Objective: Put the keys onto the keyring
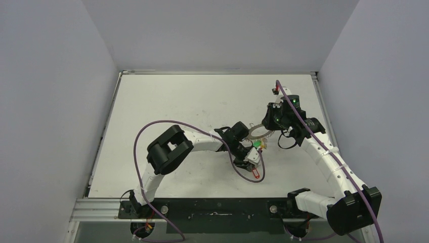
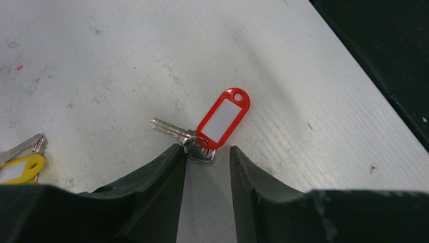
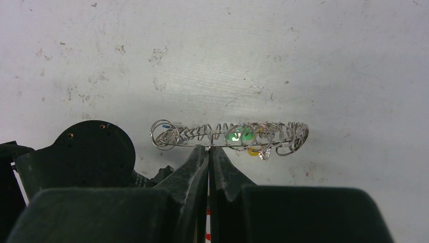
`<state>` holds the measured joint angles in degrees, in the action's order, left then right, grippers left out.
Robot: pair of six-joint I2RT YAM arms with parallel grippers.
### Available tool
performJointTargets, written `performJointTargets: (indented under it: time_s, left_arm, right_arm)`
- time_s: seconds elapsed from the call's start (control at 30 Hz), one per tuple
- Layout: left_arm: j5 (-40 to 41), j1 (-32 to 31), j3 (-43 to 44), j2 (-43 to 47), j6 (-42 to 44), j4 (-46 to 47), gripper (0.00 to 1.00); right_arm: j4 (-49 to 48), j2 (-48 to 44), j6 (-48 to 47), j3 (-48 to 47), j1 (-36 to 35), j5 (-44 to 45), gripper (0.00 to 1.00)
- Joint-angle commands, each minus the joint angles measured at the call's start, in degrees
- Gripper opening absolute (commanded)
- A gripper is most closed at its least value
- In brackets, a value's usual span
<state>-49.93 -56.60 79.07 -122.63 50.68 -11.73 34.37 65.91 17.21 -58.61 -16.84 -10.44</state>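
Observation:
The red-tagged key (image 2: 222,117) lies flat on the white table, its blade pointing left. My left gripper (image 2: 206,150) is open just behind it, and the left fingertip (image 2: 174,154) touches the key's small split ring. In the top view the left gripper (image 1: 253,158) sits above the red tag (image 1: 256,173). My right gripper (image 3: 208,148) is shut on the rim of the keyring (image 3: 227,135), which it holds edge-on above the table. The keyring also shows in the top view (image 1: 259,130). The blue-tagged key is not in clear view.
A green tag (image 3: 240,135) and a yellow tag (image 3: 255,150) show behind the keyring's loops. The yellow tag (image 2: 17,168) with its key lies at the left of the left wrist view. The table's dark front edge (image 2: 384,55) runs close by at the right.

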Motion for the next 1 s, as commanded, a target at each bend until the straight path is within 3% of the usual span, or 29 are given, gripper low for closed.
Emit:
performJointTargets:
  time_s: [0.0,0.3,0.6,0.97]
  left_arm:
    - [-1.31,-0.27,-0.88,3.54,-2.45,5.0,0.35]
    - [-1.57,-0.18,-0.94,3.83,-4.36,8.1,0.36]
    - [-4.65,-0.18,3.59,-0.4,-3.03,1.68,0.35]
    - [-1.88,-0.2,6.13,-2.76,-0.99,-3.56,0.31]
  right_arm:
    - [-3.59,-0.26,0.54,-0.9,0.4,-0.9,0.0]
    - [-3.59,-0.27,0.61,-0.69,0.4,-0.9,0.0]
    - [-3.65,-0.38,0.8,-0.42,0.29,-0.99,0.0]
    - [-4.06,-0.26,1.03,-0.43,0.29,-1.43,0.0]
